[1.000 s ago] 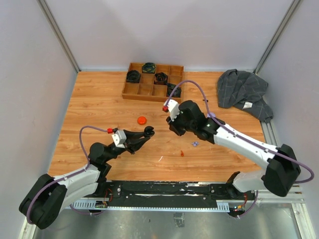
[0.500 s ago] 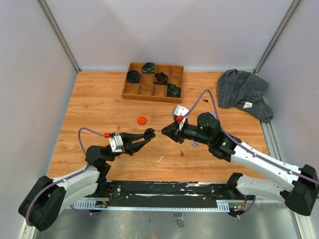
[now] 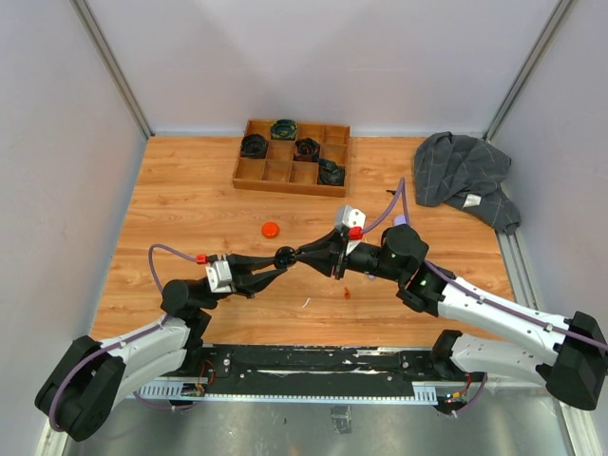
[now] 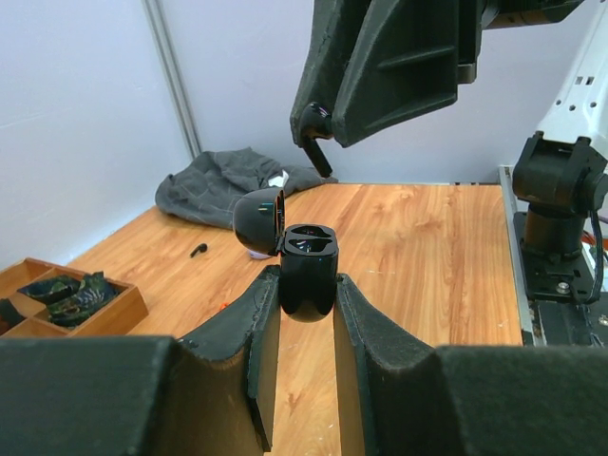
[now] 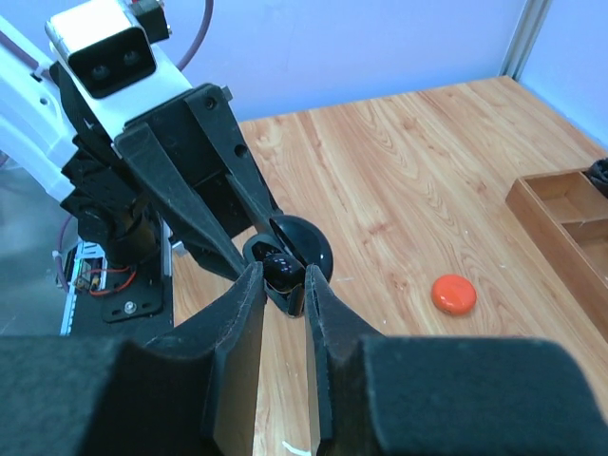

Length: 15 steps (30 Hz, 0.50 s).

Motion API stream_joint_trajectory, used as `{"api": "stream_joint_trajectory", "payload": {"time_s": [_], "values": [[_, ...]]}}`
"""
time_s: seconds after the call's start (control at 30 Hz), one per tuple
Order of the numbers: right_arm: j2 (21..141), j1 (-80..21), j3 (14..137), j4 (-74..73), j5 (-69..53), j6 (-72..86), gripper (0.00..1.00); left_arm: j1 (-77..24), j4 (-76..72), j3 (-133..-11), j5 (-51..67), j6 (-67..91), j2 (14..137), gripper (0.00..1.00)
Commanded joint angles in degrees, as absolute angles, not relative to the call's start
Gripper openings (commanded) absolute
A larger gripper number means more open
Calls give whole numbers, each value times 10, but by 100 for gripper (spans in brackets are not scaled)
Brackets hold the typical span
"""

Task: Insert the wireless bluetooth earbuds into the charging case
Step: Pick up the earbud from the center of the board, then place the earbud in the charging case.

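Even, bright overhead light; soft shadows on the counter (image 3: pixel 190 199); near claw fingers (image 4: pixel 228 370) blur in wrist views.

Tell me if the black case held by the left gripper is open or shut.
Open. On the charging case the lid is swung back, exposing the inside.

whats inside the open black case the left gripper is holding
The charging case, clamped in the left gripper, shows a dark glossy interior; no coloured earbud there. The right gripper holds a black earbud above it. Whether a well is filled cannot be told: black on black.
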<state>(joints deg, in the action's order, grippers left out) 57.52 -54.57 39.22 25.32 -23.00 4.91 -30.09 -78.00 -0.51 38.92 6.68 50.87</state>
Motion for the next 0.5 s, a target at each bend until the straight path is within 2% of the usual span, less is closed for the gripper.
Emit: {"api": "stream_joint_trajectory", "payload": {"time_s": [0.0, 0.47], "values": [[592, -563, 383, 332, -251, 77, 14, -300, -811, 25, 395, 72, 505, 0], [636, -571, 366, 417, -261, 121, 13, -300, -836, 30, 392, 90, 505, 1]]}}
